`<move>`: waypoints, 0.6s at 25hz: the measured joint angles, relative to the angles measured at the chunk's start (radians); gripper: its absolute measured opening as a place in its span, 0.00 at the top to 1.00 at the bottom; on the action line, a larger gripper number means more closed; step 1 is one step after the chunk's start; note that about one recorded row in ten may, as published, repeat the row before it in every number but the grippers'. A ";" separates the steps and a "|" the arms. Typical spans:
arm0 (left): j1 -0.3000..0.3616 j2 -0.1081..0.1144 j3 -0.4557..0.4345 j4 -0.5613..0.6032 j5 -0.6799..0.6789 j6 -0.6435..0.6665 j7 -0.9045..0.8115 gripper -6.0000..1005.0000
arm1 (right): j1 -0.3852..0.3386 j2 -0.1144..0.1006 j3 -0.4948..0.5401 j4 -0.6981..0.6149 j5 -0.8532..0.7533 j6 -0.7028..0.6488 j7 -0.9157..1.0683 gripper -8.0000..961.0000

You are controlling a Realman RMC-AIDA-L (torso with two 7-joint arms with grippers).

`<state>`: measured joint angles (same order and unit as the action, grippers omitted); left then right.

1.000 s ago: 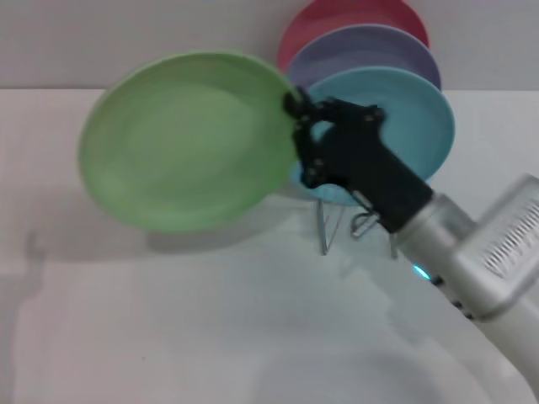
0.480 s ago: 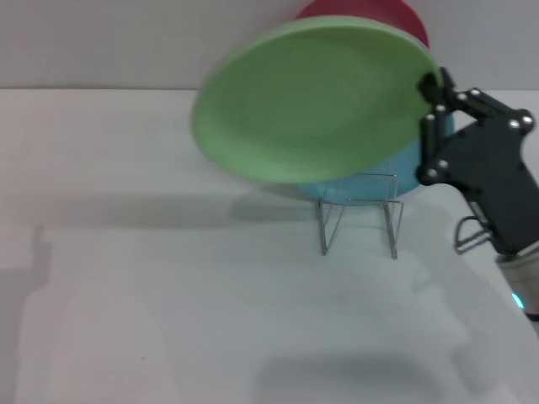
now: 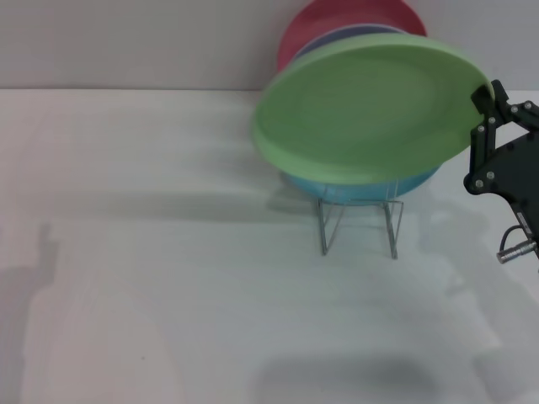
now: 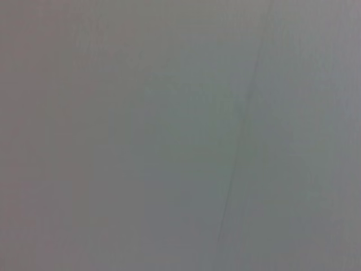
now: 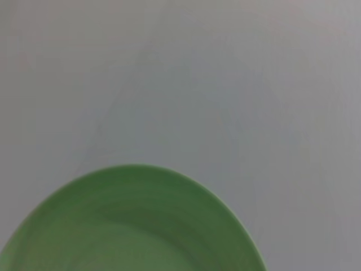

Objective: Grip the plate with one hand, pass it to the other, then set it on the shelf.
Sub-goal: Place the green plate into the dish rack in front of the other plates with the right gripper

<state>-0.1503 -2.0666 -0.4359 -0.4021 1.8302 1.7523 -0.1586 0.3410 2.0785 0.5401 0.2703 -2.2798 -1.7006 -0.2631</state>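
Green plate [image 3: 370, 109], one pincer [image 3: 482, 99], three racked plates [image 3: 358, 181]

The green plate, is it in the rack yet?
Not yet. The green plate hangs tilted above the rack, held at its edge by the right tool.

No readable text, label, brand, number or sign anywhere. Nothing printed on the light green plate [image 3: 370, 109], the black right gripper [image 3: 487, 99] at its rim, the chrome wire rack [image 3: 358, 220] or the plates standing in it. Only plain, unmarked surfaces in both wrist views.
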 joint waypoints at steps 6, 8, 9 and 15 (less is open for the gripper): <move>0.000 -0.001 0.001 -0.002 0.000 -0.009 0.000 0.32 | 0.000 0.001 0.000 -0.027 0.002 0.009 0.004 0.97; 0.000 -0.001 0.002 -0.007 0.000 -0.010 -0.001 0.32 | -0.004 0.002 0.000 -0.049 0.002 0.013 0.008 0.97; 0.000 -0.001 0.002 -0.007 0.000 -0.010 -0.001 0.32 | -0.004 0.002 0.000 -0.049 0.002 0.013 0.008 0.97; 0.000 0.000 0.003 -0.011 0.002 -0.010 -0.001 0.32 | -0.011 0.003 0.000 -0.070 0.002 0.035 0.010 0.97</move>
<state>-0.1504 -2.0664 -0.4325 -0.4131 1.8317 1.7425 -0.1596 0.3298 2.0812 0.5399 0.1998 -2.2778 -1.6659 -0.2533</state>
